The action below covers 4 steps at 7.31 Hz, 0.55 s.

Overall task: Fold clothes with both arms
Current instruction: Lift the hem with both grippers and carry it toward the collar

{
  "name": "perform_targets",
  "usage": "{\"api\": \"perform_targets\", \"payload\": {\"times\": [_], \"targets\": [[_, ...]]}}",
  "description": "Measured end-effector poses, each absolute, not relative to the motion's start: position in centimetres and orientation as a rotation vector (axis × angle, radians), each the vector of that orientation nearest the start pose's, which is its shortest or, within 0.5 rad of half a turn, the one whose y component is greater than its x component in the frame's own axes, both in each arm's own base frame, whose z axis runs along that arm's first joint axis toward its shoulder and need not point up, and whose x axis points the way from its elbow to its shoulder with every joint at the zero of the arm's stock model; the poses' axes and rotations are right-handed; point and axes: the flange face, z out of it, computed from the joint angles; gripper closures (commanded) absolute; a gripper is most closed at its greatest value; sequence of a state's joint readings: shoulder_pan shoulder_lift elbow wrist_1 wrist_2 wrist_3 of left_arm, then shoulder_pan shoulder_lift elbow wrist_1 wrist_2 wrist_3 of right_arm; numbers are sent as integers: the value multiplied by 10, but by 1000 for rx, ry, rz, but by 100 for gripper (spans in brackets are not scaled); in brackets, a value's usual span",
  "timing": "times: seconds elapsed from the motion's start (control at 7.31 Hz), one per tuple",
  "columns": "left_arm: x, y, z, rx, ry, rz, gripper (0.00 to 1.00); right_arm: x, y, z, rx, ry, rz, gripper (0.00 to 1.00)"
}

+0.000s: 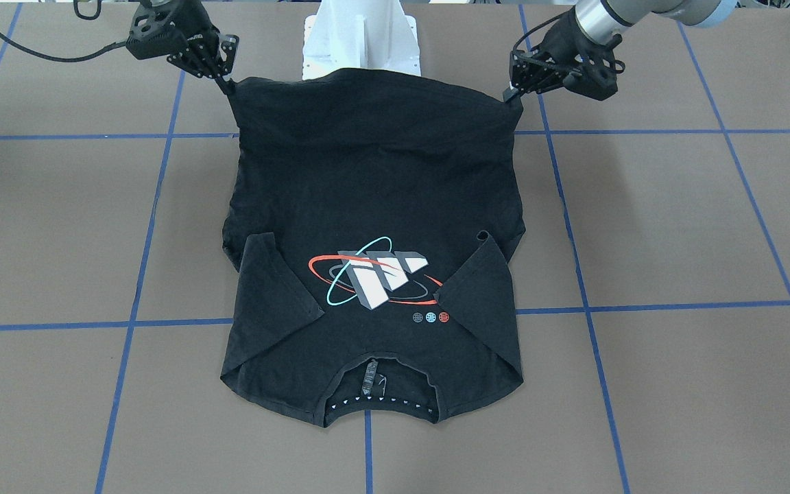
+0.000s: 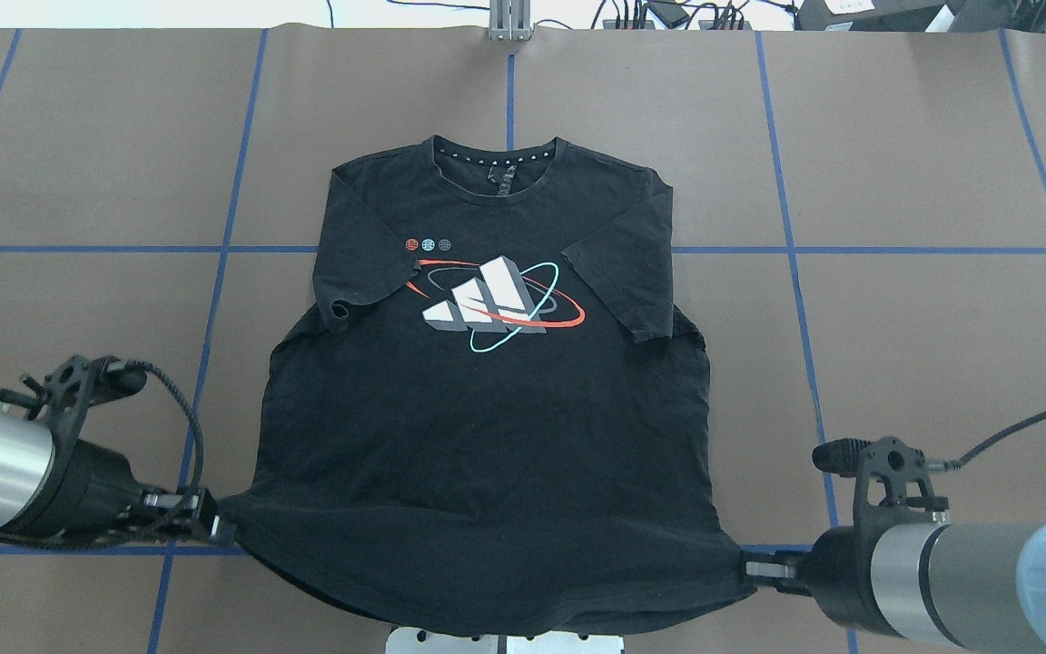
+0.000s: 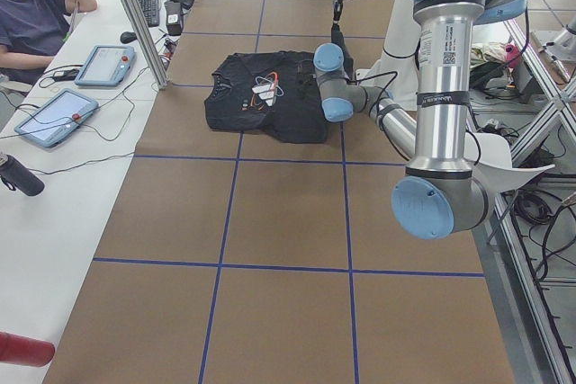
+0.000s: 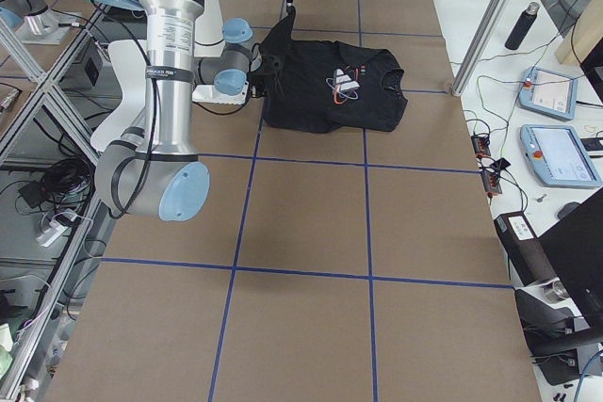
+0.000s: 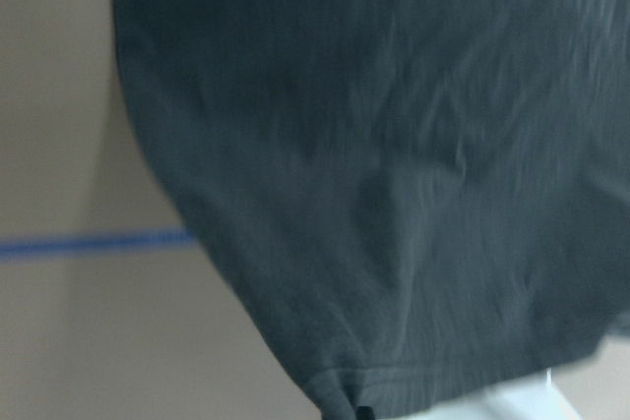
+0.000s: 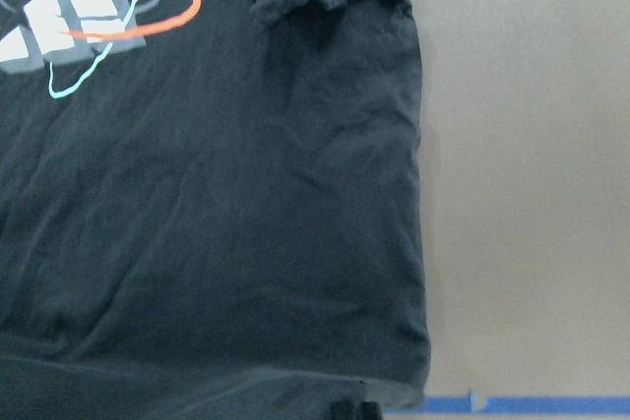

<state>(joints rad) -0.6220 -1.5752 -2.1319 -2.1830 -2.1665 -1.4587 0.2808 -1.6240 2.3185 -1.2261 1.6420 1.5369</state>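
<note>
The black T-shirt [image 2: 487,418] lies face up on the brown table, collar far from the robot. Both sleeves are folded in beside the white block graphic [image 2: 487,295]. My left gripper [image 2: 214,527] is shut on the hem's left corner. My right gripper [image 2: 750,569] is shut on the hem's right corner. The hem bows slackly between them, a little above the table near the base. In the front-facing view the left gripper [image 1: 508,96] is at the right and the right gripper [image 1: 229,86] at the left. The wrist views show mostly dark fabric [image 5: 394,194] [image 6: 217,223].
The white pedestal base [image 1: 361,41] stands right behind the lifted hem. Blue tape lines [image 2: 850,250] cross the brown table. An operator [image 3: 36,15] sits at a side desk with tablets [image 3: 54,114]; a dark bottle [image 4: 520,25] stands on the other side's desk.
</note>
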Motion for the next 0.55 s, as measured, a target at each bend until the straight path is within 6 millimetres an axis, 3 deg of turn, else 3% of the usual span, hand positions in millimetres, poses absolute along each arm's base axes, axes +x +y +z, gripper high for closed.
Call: {"api": "perform_targets", "payload": {"times": [0.27, 0.55], "targets": [[291, -387, 309, 11, 1244, -216, 100, -360, -294, 295, 142, -1042, 274, 100], [269, -430, 269, 74, 1240, -303, 100, -340, -332, 272, 139, -1067, 329, 100]]}}
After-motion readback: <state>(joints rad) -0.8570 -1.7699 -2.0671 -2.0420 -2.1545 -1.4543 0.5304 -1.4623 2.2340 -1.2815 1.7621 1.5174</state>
